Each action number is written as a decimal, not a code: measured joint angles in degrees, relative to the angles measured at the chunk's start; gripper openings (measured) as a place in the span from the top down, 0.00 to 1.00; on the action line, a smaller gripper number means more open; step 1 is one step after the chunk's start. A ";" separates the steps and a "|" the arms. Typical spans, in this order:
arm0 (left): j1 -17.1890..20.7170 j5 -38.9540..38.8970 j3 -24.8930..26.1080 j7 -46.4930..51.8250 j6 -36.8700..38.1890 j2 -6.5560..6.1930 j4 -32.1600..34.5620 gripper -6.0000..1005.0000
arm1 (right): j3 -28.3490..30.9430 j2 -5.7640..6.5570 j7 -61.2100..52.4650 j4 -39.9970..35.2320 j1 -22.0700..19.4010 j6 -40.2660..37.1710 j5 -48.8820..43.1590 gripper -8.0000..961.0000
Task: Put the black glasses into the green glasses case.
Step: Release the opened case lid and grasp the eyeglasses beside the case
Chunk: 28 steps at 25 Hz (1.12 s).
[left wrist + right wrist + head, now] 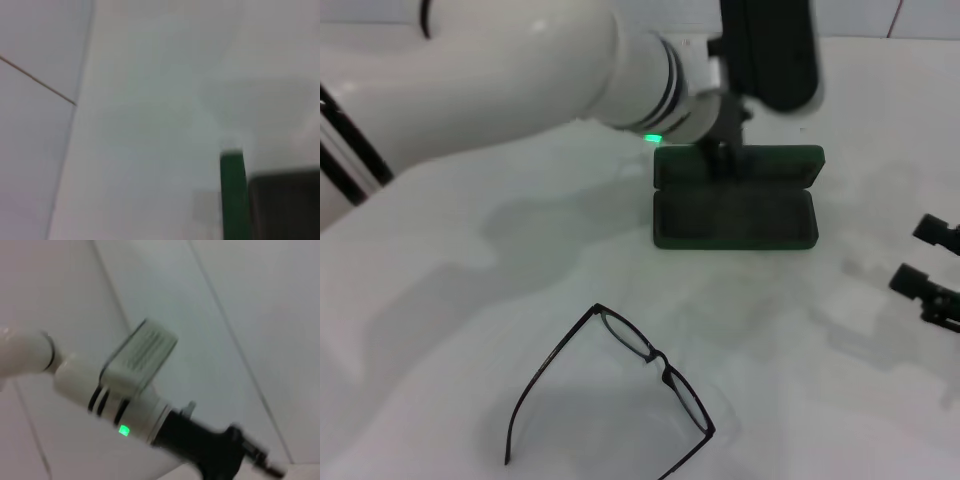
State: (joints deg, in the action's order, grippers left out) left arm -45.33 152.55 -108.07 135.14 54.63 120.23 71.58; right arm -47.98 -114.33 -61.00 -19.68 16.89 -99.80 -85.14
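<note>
The black glasses (620,385) lie unfolded on the white table near its front edge, temple arms pointing toward me. The green glasses case (735,220) sits open farther back, its dark-lined lid (770,165) standing behind the tray. My left gripper (725,152) reaches across from the left and hangs at the lid's top edge, far from the glasses. The left wrist view shows only a green edge of the case (232,195) and its dark lining. My right gripper (925,258) moves open above the table at the right edge, holding nothing.
The white table (440,330) spreads all around the glasses and case. My thick white left arm (520,70) spans the back left of the scene. The right wrist view looks across at that left arm (125,390) against tiled wall.
</note>
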 joint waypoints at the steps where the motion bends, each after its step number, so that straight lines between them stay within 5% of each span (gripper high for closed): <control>1: 0.97 -0.68 0.85 1.01 0.00 0.00 2.36 0.64 | -0.59 0.00 0.00 -0.48 0.61 -0.09 -0.34 0.08; 8: 10.68 -11.70 8.58 1.12 -2.47 -0.13 13.96 0.63 | -2.61 -0.07 -1.61 -1.95 7.12 0.31 -2.30 0.10; 15: 21.82 -41.70 17.11 -20.20 -10.99 -0.22 12.83 0.66 | -8.97 0.10 -12.30 -6.71 12.08 8.49 -3.41 0.12; 16: 24.33 -51.46 19.57 -27.68 -10.71 -0.28 11.51 0.86 | -10.23 0.13 -16.01 -8.65 12.61 10.60 -4.51 0.13; 23: 29.09 -55.22 23.58 -33.62 -9.83 -0.28 9.84 0.89 | -12.18 -0.31 -36.78 -19.26 17.09 16.29 -17.91 0.15; 28: 33.77 -56.66 25.68 -36.39 -8.25 -0.31 9.50 0.91 | -15.26 -0.41 -50.27 -22.14 24.09 14.99 -26.02 0.16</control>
State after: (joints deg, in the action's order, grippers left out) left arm -11.56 95.89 -82.39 98.74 46.38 119.92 81.08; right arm -63.24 -114.74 -111.26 -41.82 40.98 -84.81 -111.16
